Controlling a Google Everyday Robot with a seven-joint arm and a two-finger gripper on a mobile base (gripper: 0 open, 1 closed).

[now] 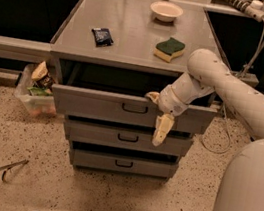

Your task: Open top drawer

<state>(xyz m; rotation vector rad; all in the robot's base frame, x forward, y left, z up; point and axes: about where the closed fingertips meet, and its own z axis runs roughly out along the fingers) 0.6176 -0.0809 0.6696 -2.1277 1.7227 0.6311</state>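
Note:
The top drawer (96, 104) is the widest grey metal drawer under the grey counter. It stands pulled out, with a dark gap showing behind its front, and has a small black bar handle (134, 109) at centre. My gripper (156, 116) is at the drawer's front edge, right of the handle. One cream finger (162, 129) hangs down over the drawer front; the other finger (152, 96) reaches over the top edge. My white arm comes in from the right.
Two narrower grey drawers (127, 137) (122, 164) sit below, slightly pulled out. On the counter lie a black packet (102, 36), a green-yellow sponge (169, 48) and a white bowl (166, 11). A clear bin of snacks (38, 92) stands on the floor left. A cable hangs at right.

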